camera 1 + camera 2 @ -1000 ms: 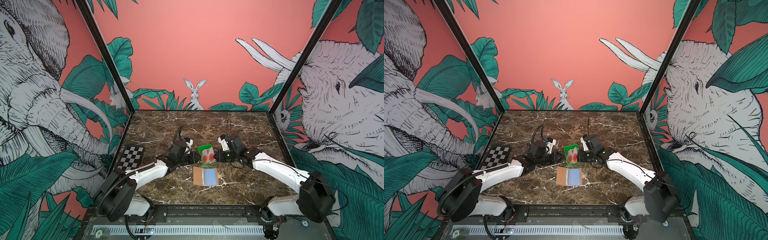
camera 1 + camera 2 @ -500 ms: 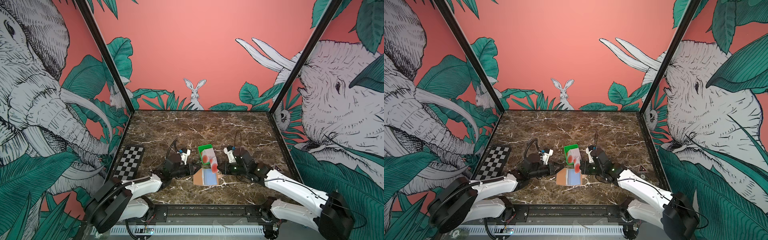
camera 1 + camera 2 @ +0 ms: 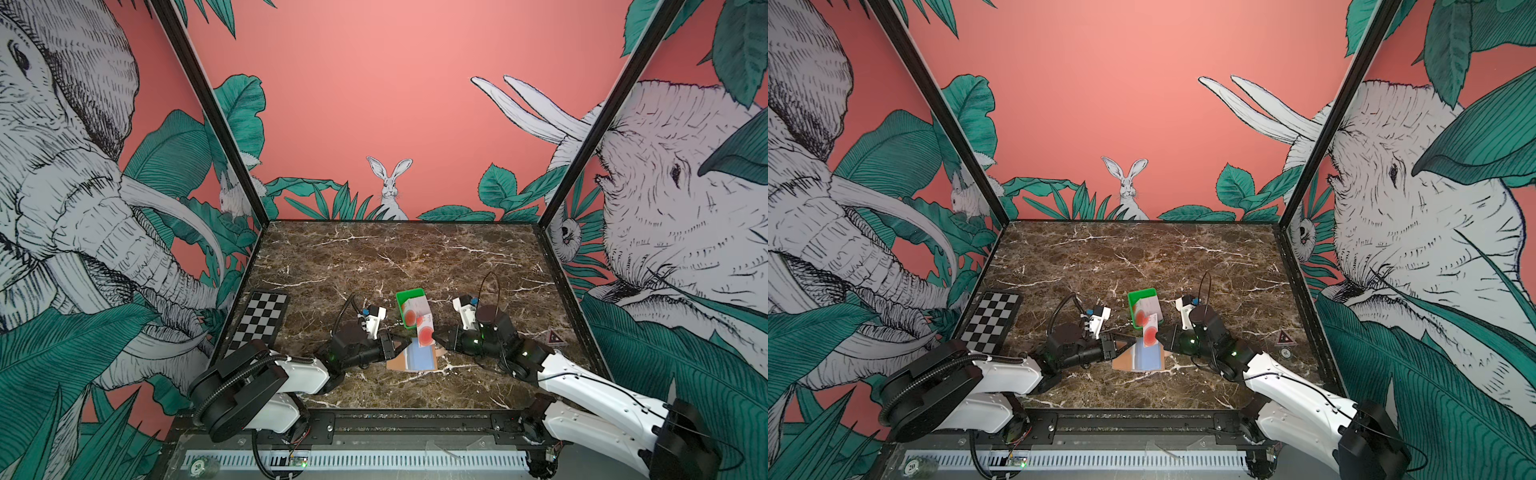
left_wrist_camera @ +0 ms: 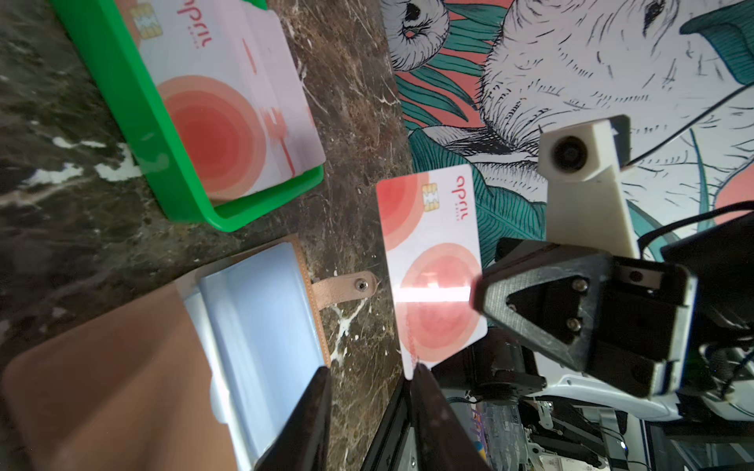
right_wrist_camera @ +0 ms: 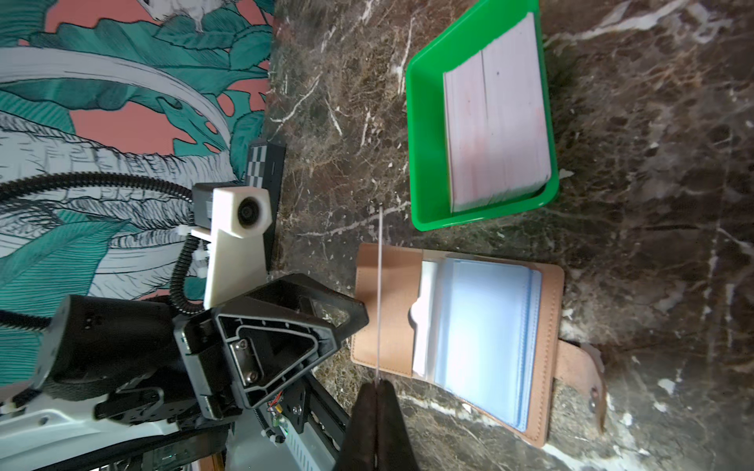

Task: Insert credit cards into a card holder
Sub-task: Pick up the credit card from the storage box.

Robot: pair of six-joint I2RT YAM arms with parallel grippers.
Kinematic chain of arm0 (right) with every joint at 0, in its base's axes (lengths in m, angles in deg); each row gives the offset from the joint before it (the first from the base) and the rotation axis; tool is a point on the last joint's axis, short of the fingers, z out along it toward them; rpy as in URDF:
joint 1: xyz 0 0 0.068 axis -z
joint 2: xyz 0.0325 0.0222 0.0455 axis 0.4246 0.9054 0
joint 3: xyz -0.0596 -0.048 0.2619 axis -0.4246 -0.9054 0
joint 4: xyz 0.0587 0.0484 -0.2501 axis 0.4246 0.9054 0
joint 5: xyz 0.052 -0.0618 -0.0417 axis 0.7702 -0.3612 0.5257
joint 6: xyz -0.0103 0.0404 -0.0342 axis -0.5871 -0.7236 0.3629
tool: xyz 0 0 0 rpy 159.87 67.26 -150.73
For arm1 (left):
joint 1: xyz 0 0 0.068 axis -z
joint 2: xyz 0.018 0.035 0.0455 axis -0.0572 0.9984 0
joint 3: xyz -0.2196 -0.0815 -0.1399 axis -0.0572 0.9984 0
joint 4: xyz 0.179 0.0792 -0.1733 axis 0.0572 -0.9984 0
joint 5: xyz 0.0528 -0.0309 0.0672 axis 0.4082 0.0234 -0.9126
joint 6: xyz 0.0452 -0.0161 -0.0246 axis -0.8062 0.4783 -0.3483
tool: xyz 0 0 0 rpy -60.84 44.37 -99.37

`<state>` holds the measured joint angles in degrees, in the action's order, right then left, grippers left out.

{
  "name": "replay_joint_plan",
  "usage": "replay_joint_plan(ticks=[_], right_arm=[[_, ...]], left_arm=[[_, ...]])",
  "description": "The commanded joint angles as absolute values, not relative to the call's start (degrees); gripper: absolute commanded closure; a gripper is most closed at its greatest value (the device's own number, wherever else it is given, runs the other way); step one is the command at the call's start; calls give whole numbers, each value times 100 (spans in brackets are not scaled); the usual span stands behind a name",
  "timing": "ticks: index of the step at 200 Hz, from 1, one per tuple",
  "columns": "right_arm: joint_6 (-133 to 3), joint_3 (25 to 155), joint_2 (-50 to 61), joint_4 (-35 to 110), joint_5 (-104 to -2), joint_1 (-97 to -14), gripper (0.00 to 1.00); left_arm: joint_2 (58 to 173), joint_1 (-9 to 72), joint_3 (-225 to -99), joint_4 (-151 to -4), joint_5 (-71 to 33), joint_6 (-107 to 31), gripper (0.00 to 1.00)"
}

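One credit card (image 5: 379,285) edge-on in the tight right claw (image 5: 378,385); left claw (image 4: 372,369) ajar, empty.

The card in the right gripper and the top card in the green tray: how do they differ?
The held card is clamped by the right gripper, in the air; the tray card rests in the green tray. The held card stands on edge; the tray card lies face up. Both are white with red-orange circles and a chip.
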<state>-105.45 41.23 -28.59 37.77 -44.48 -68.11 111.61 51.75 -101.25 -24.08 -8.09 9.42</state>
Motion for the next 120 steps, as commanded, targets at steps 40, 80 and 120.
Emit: replay_joint_plan(ticks=[40,80,120], right_arm=[[-10965,3993,-3046,3087,-4287,-6846,100],[-11029,3985,-3013,2963,-4116,-6846,100],[-11073,3955,-3000,2899,-4030,-6846,100]], left_arm=[[11576,5235,-10137,-1228,-697,1313,66],[12007,5237,-10176,-334,-635,1605,66],[12222,5233,-10294,-96,-569,1685,68]])
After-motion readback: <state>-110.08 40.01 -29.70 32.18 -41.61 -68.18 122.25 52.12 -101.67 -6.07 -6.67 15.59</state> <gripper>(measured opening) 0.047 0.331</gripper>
